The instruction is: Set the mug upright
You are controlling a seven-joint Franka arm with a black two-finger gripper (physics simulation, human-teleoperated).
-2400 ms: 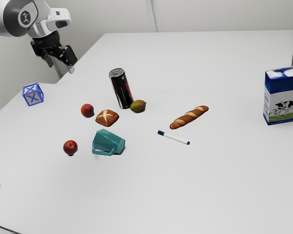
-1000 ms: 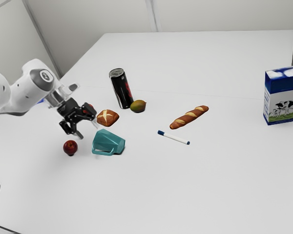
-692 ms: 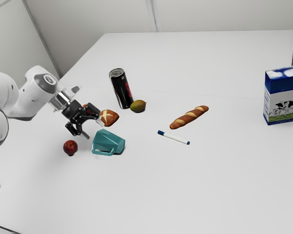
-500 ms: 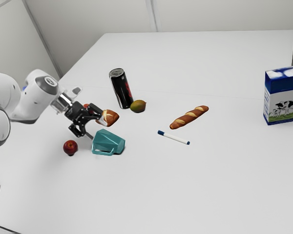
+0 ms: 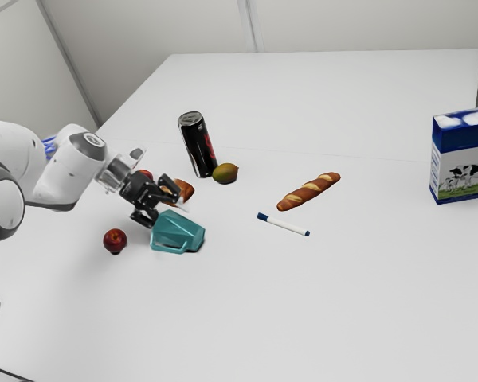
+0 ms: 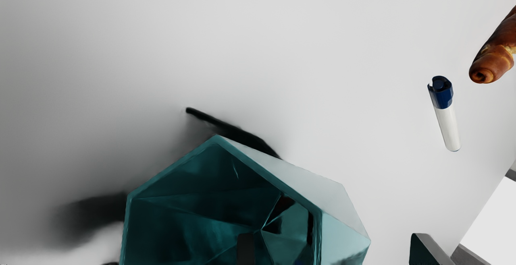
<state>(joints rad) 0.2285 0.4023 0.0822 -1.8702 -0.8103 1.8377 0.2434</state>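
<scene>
Teal and glossy, the mug [image 5: 178, 232] lies on its side on the worktop [image 5: 342, 302], its mouth turned toward the arm [image 5: 68, 167]. Compared with half a second ago, the jaws have come in closer, right up to that mouth, while the mug lies much as it did. They stand apart: one fingertip [image 6: 246, 251] shows against the open mouth, the other [image 6: 425, 253] outside, clear of the wall. I'd call this lining up for a rim grip, righting not begun. The arm reaches in low, its wrist slanting down toward the exterior view's right.
</scene>
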